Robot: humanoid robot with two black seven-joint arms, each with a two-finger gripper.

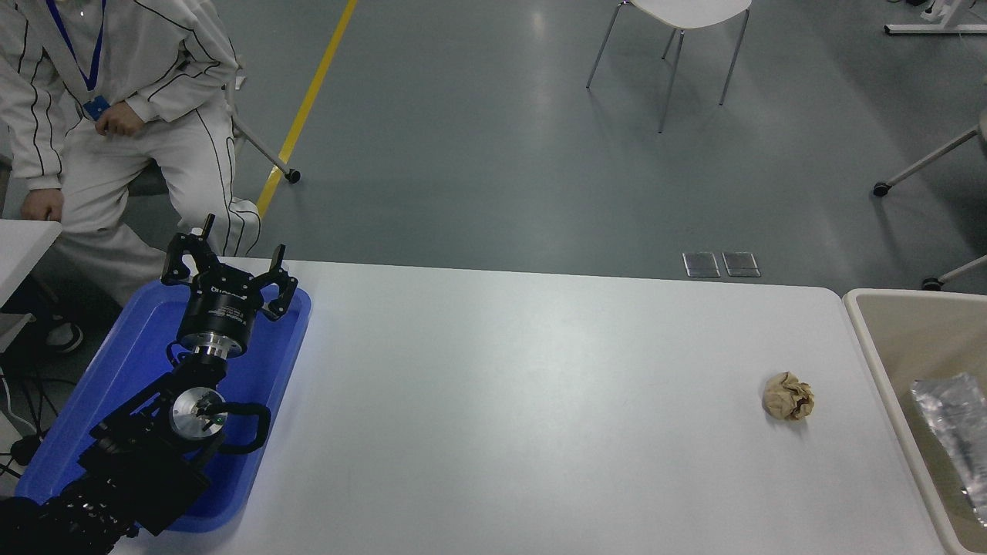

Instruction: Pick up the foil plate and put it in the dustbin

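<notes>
The crumpled silver foil plate (956, 435) lies inside the beige dustbin (871, 339) at the right edge of the picture, down on the bin's floor and partly cut off by the frame. Nothing holds it. My left gripper (228, 262) hovers open over the blue tray at the lower left, its fingers spread and empty. The right arm and its gripper do not show anywhere in the view.
A shallow blue tray (123, 370) sits at the table's left under the left arm. A small crumpled brown paper ball (788, 396) lies on the white table near the bin. A person (116, 116) in white sits at the far left.
</notes>
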